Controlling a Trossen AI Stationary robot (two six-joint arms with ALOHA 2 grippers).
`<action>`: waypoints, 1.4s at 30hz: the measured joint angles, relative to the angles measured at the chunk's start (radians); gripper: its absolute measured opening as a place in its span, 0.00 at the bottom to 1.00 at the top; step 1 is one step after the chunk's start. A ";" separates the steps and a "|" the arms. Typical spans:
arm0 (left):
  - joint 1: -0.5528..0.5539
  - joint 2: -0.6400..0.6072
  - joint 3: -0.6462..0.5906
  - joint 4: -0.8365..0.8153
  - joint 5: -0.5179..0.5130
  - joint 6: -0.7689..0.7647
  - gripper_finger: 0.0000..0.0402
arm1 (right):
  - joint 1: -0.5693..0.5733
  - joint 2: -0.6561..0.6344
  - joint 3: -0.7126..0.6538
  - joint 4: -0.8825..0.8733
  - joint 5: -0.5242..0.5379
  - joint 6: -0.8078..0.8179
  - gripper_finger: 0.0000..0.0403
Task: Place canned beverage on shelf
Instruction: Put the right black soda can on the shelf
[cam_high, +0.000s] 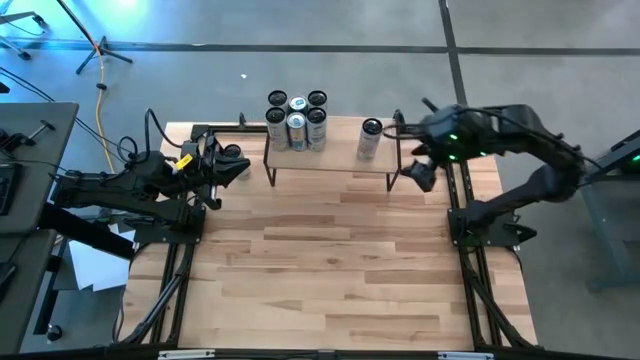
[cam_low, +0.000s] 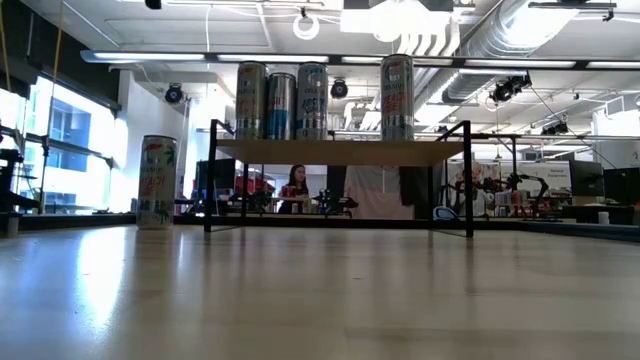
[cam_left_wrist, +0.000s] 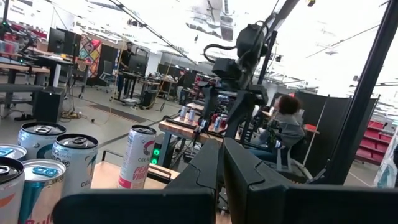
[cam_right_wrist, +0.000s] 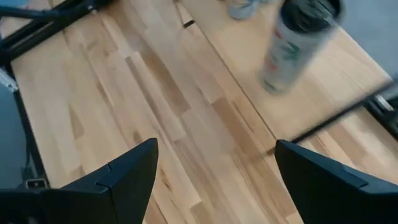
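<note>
The slim white beverage can (cam_high: 369, 139) with pink and green print stands upright on the right part of the small light-wood shelf on black tube legs (cam_high: 340, 160) — well apart from the cluster of silver-blue cans (cam_high: 297, 121) at its left. Right gripper (cam_high: 420, 172) hangs just off the shelf's right end, fingers spread, holding nothing — left gripper (cam_high: 232, 165) waits pinched together by the table's left edge.

White canned beverage (cam_high: 369, 139) upright on light-wood shelf (cam_high: 340, 160), right end, apart from six clustered cans (cam_high: 297, 121)

Right gripper (cam_high: 412, 172) jaws apart, left gripper (cam_high: 240, 166) closed.
</note>
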 joint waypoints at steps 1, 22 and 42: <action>0.000 0.000 0.000 0.000 0.000 -0.001 0.00 | 0.007 -0.030 -0.030 0.002 0.017 0.023 0.77; 0.000 0.000 0.000 0.001 -0.029 -0.004 0.00 | 0.074 -0.394 -1.056 0.986 0.096 -0.031 0.77; 0.001 0.000 0.000 0.000 -0.056 -0.022 0.00 | 0.091 -0.217 -1.042 1.203 0.555 0.077 0.77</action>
